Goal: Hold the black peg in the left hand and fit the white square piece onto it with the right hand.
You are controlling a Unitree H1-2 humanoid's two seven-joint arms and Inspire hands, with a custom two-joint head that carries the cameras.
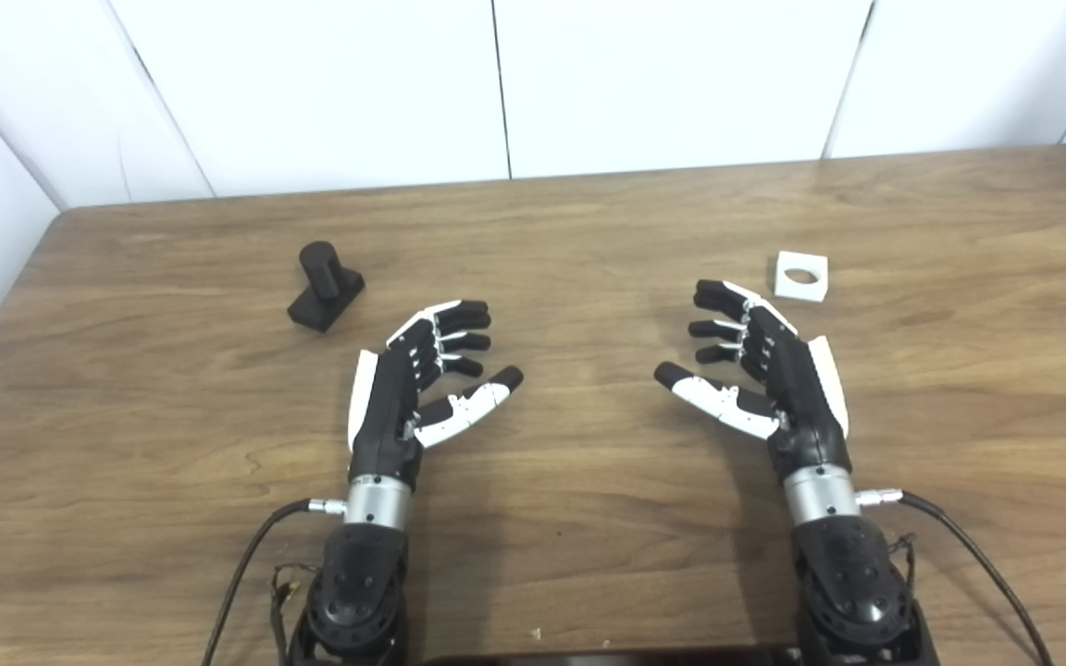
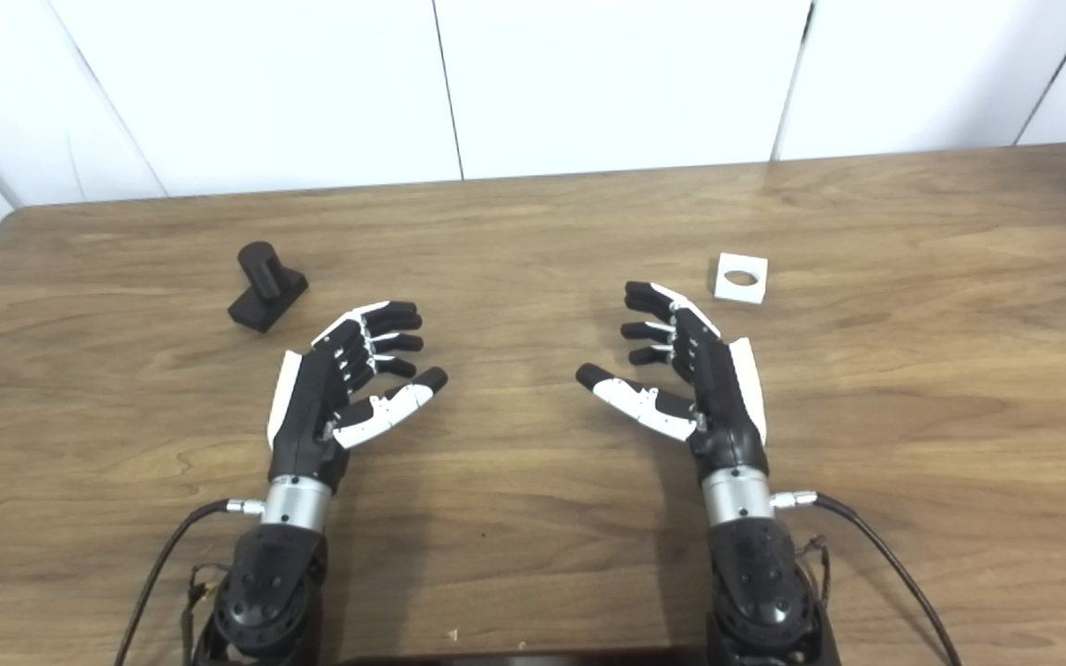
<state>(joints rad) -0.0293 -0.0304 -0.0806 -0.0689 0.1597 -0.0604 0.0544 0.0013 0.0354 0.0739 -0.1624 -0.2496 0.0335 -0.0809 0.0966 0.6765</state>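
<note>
Viewing both hands spread and empty above the table (image 1: 588, 555) | your left hand (image 1: 413, 388) is hovering near the black peg (image 1: 325, 285), which is standing on its base, untouched | your right hand (image 1: 764, 370) is hovering just beside the white square piece (image 1: 801, 276), lying flat.

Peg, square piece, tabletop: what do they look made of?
Black peg: matte, uniformly black, probably plastic, maybe printed.
White square piece: matte white, crisp edges, likely plastic too.
Table: wood grain with soft sheen; solid wood or laminate, can't tell.
</note>
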